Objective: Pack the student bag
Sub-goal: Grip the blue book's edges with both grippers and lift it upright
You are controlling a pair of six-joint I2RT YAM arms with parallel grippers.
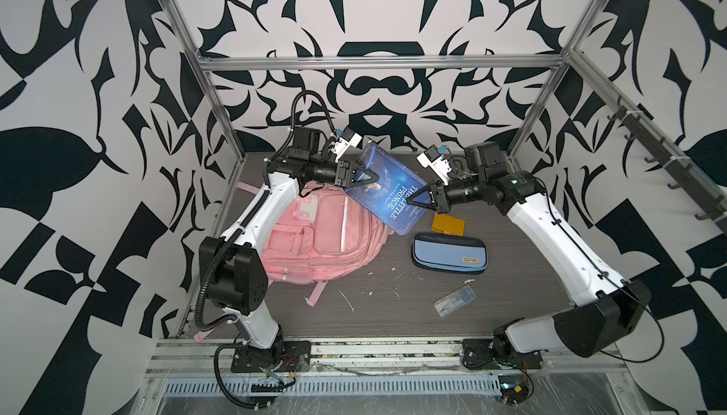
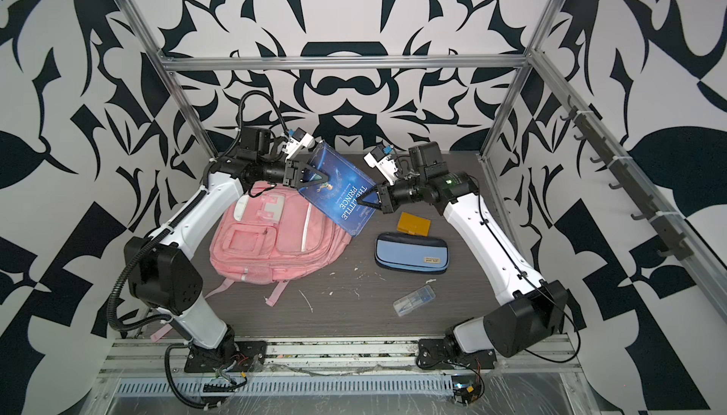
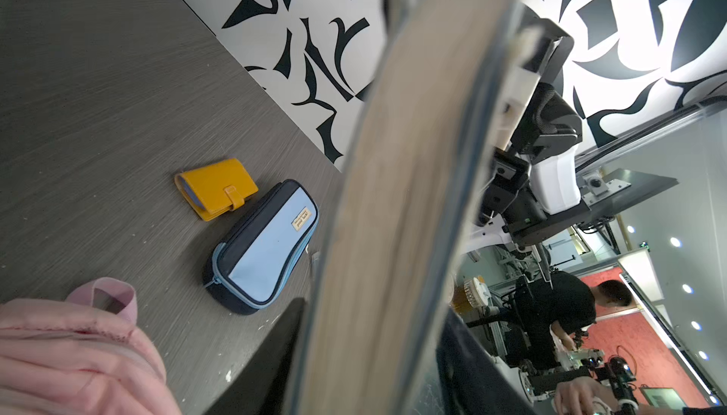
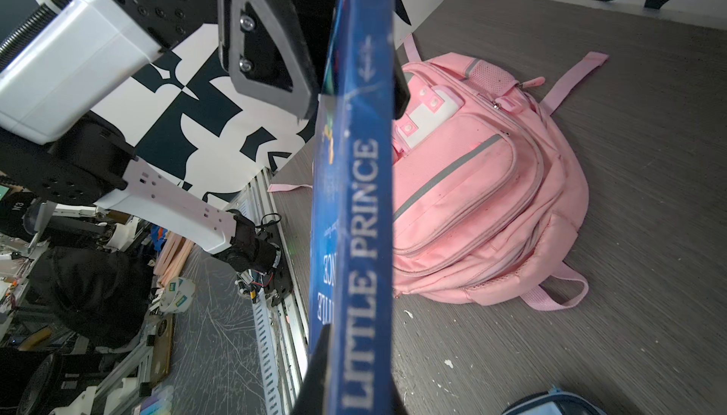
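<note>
Both top views show the student bag [image 1: 314, 236] lying flat on the left half of the surface [image 1: 393, 314], front pockets facing up, its pink straps trailing toward the near edge. Over the bag's far right corner hangs a blue book [image 1: 387, 192] titled "The Little Prince". It is lifted clear of the surface and tilted, and 1 lower corner overlaps the bag's right side in these views.

2 claws reach the book from opposite sides. The left claw [image 1: 371, 179] comes in from the left onto the book's far left part. The right wrist view shows 1 of its fingers [image 4: 267, 96] over the front cover and the other behind the back cover, but it is not clamped on the book. The right claw [image 1: 411, 201] comes in from the right and is pinched on the spine edge beside the title. The left wrist view looks along the cream page edge of the book [image 3: 393, 216], which runs between that claw's 2 dark fingers.

Right of the bag and apart from it, a light-blue and navy pencil case [image 1: 448, 253] lies flat. A yellow snap wallet [image 1: 448, 224] sits just beside the case on its far side. Nearer than the case lies a small clear plastic box [image 1: 454, 301] with blue contents. White flecks [image 1: 369, 275] dot the dark surface near the bag.
</note>
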